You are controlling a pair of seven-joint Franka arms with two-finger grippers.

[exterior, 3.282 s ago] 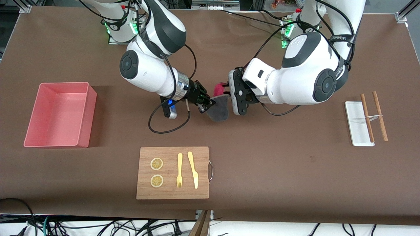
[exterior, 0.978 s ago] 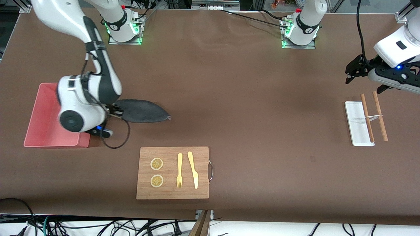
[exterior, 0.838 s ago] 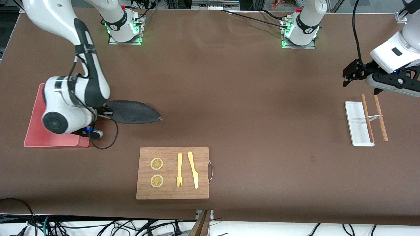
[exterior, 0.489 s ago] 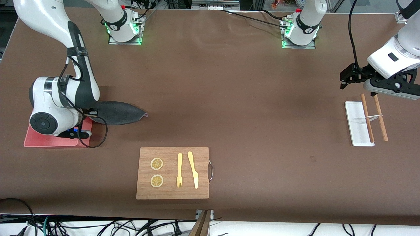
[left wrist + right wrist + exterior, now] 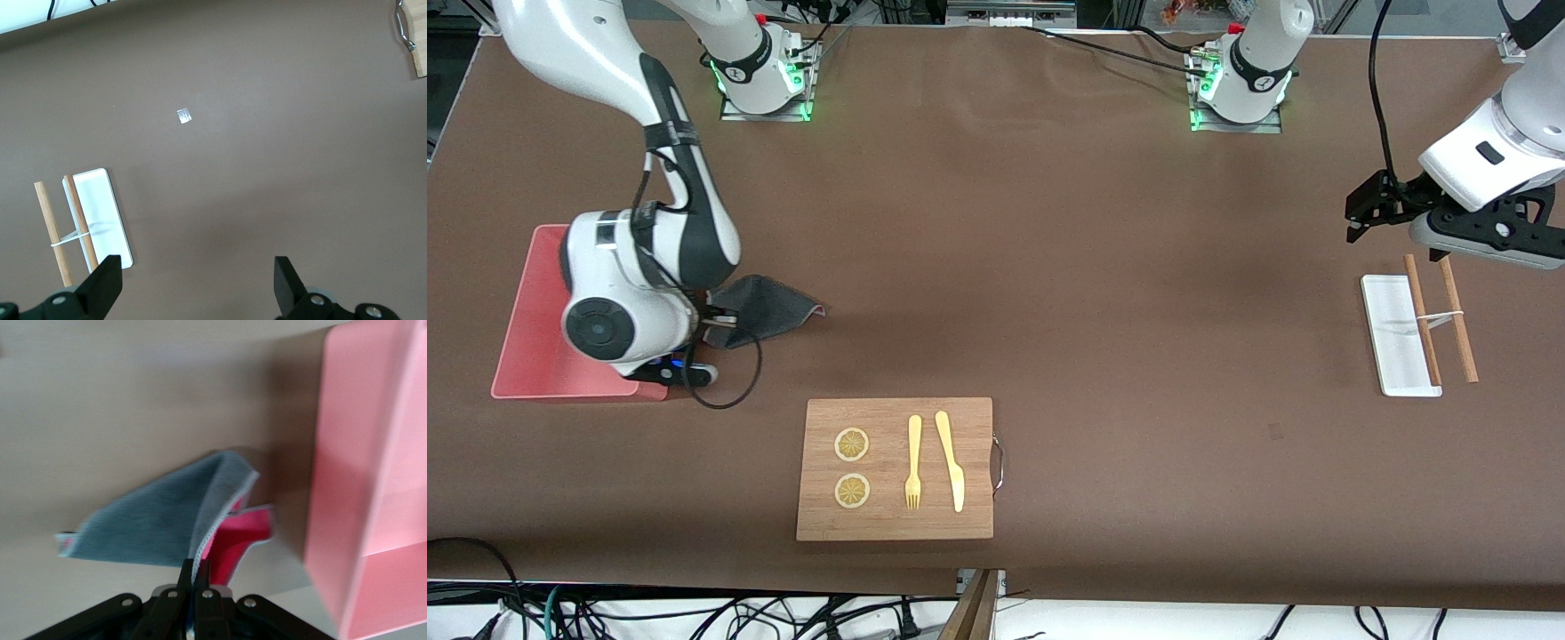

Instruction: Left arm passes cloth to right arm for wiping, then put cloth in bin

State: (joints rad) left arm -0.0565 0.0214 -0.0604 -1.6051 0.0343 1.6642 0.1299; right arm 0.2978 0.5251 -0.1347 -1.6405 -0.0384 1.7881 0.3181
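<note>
Robotics lab: bolted arm bases [image 5: 763, 67], cables [image 5: 694, 613]

A dark grey cloth [image 5: 765, 304] with a magenta-red underside hangs from the right gripper beside a pink bin [image 5: 529, 307] on a brown bench [image 5: 1103, 267]. Yellow cutlery [image 5: 957, 482] rests on a tan wooden board [image 5: 889, 524].

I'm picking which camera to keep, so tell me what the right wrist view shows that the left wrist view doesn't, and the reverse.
Only the right wrist view: the right gripper shut on the cloth, grey with a magenta-red underside, right beside the pink bin.

Only the left wrist view: the left gripper, open and holding nothing, above the white tray, the two wooden sticks and a corner of the cutting board.

Both: the brown table.
</note>
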